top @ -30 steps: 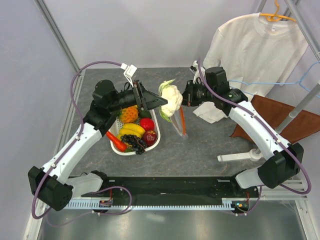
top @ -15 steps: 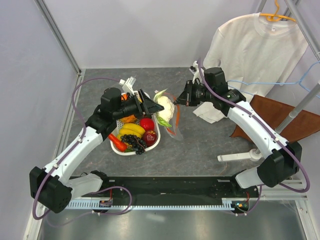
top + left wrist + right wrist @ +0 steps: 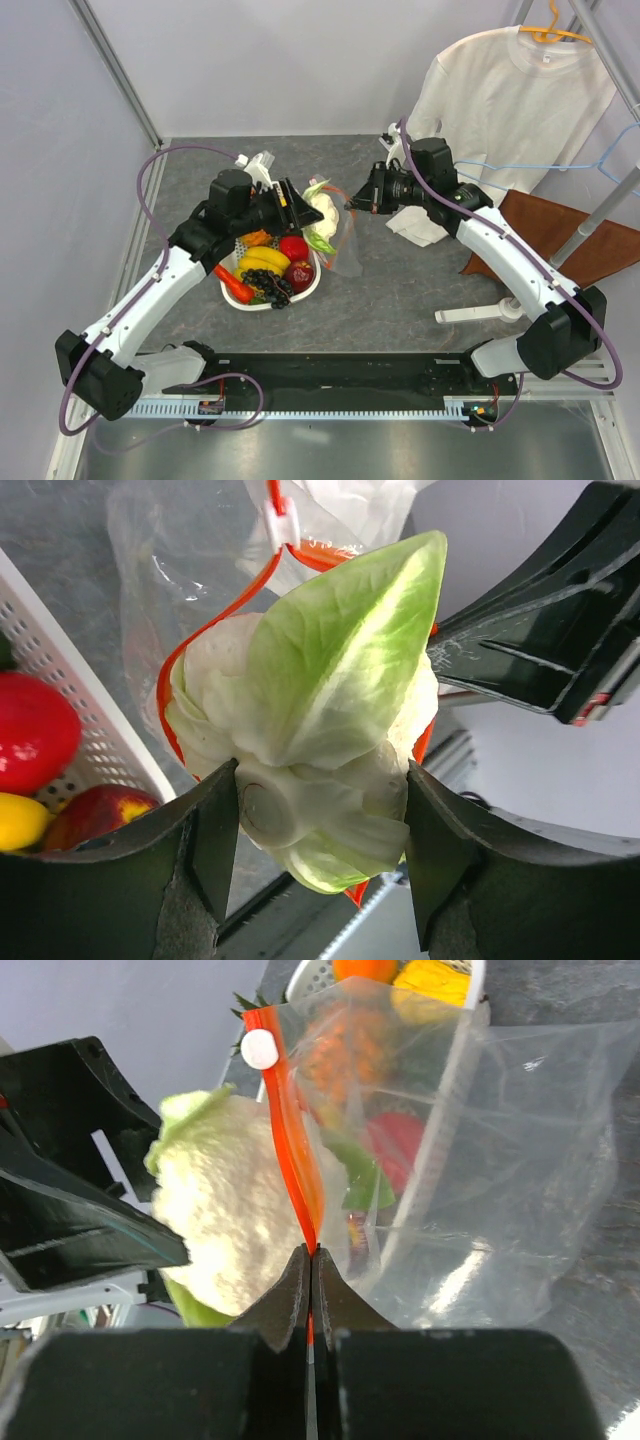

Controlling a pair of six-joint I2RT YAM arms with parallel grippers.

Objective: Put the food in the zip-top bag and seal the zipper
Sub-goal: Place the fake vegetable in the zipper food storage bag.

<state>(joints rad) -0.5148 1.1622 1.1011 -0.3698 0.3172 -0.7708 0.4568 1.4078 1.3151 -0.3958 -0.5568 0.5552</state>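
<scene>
My left gripper (image 3: 306, 212) is shut on a pale cabbage-like head (image 3: 322, 215) with white body and green leaves (image 3: 330, 700). It holds the head at the mouth of the clear zip-top bag (image 3: 346, 252), inside the loop of the red-orange zipper (image 3: 215, 620), whose white end piece (image 3: 280, 528) shows above. My right gripper (image 3: 352, 203) is shut on the zipper strip (image 3: 290, 1140) and holds the bag's mouth up (image 3: 312, 1255). The white mesh basket (image 3: 312, 283) beside the bag holds bananas (image 3: 262, 260), a red round fruit (image 3: 293, 247), dark grapes (image 3: 268, 285) and a red chili (image 3: 232, 285).
A white T-shirt (image 3: 510, 90) hangs at the back right over a brown cloth (image 3: 560, 235). A crumpled white cloth (image 3: 420, 225) lies under the right arm. A white stand foot (image 3: 480, 315) lies at the right front. The two grippers are close together.
My left gripper has carried the cabbage head down and left into the bag's mouth. My right gripper has stayed in place with the zipper, and the bag now hangs next to the basket.
</scene>
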